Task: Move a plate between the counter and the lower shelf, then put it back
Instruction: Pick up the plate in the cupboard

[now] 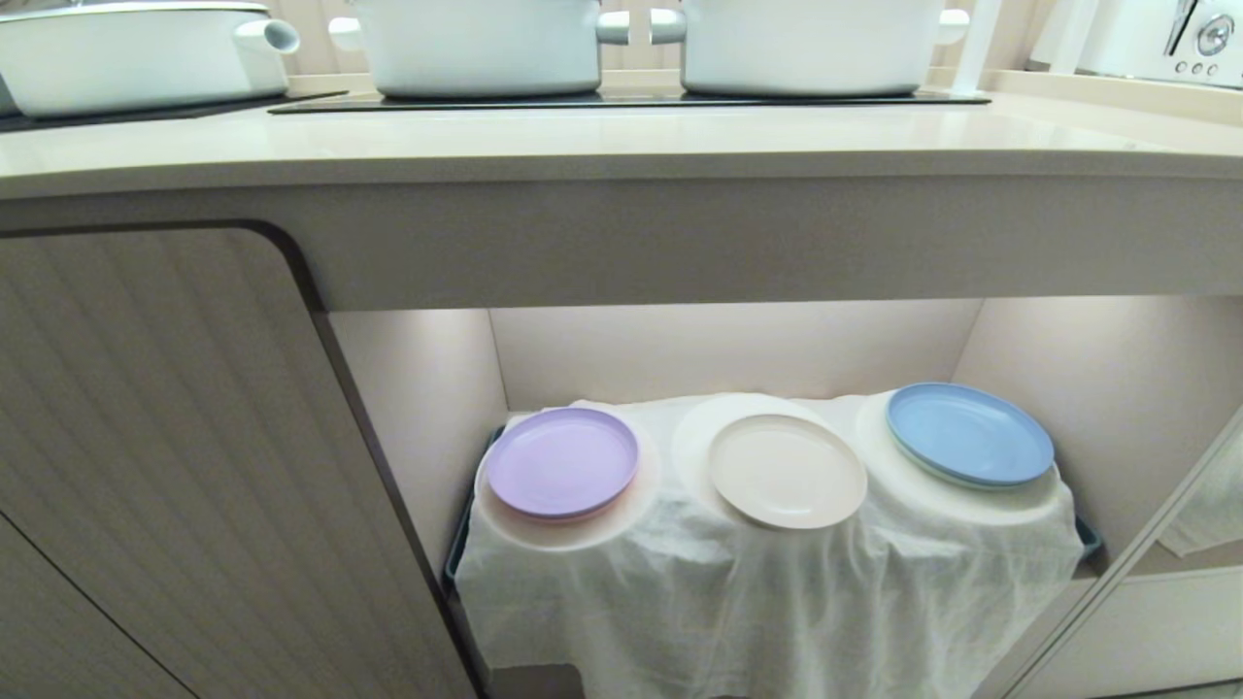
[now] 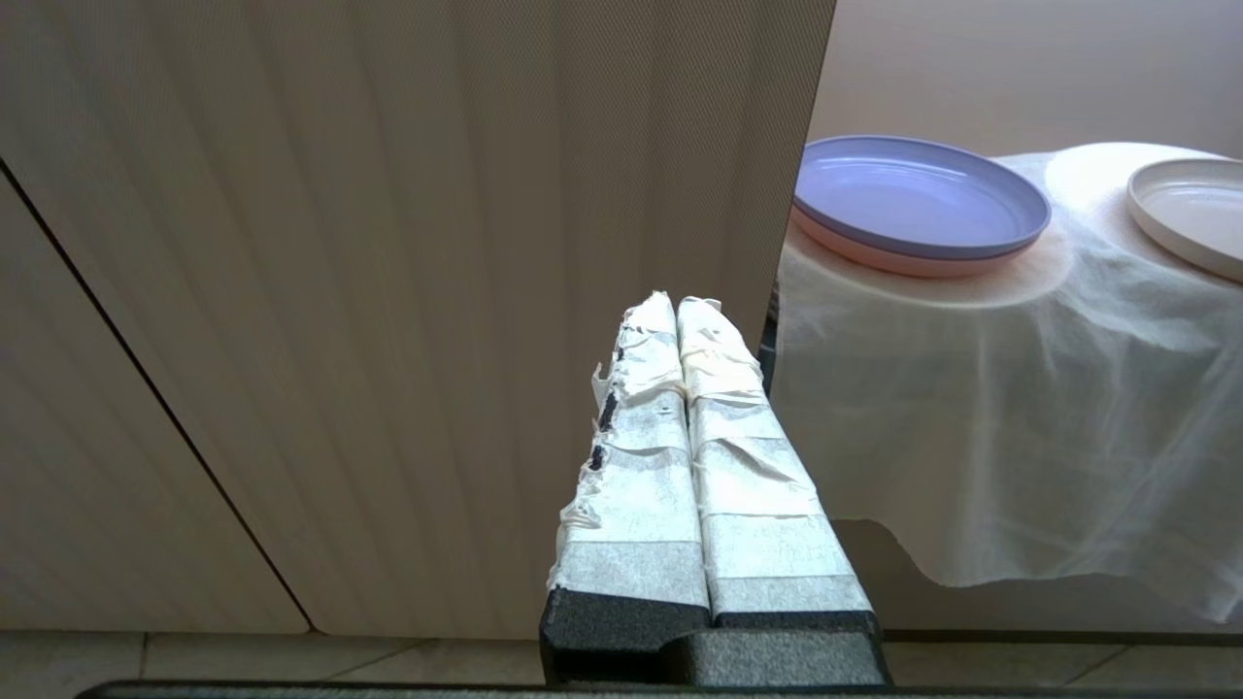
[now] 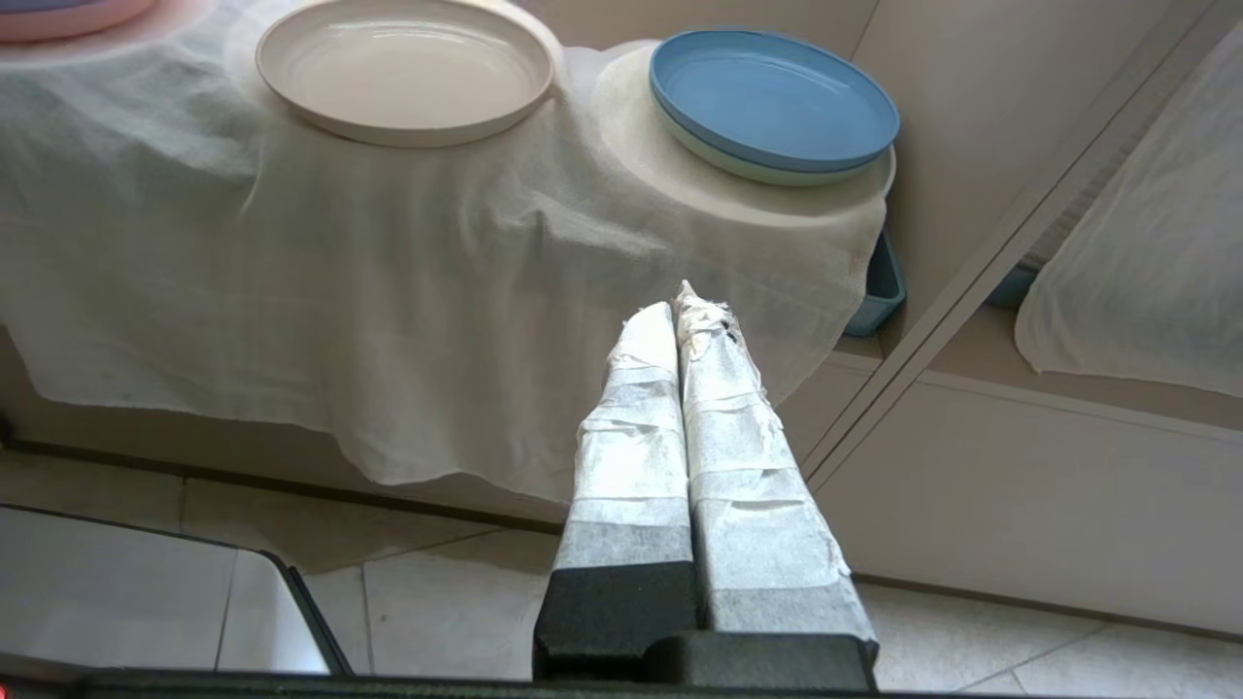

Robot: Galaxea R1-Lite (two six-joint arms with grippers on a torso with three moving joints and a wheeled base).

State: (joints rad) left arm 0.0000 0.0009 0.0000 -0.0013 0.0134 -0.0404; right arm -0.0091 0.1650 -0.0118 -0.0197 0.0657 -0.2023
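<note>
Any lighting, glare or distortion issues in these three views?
Head view: the shelf is evenly lit from above, the counter edge bows with lens distortion, and the pots are cut off at the top. Left wrist view: a sharp shadow runs under the cloth hem. Right wrist view: soft sheen on the cream plate; no harsh glare.

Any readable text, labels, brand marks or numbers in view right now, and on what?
None readable.
Appliance at the counter's far right: dial and small buttons, any markings too small to read.
Cream plate, lilac plate, blue plate, pots: no text.
</note>
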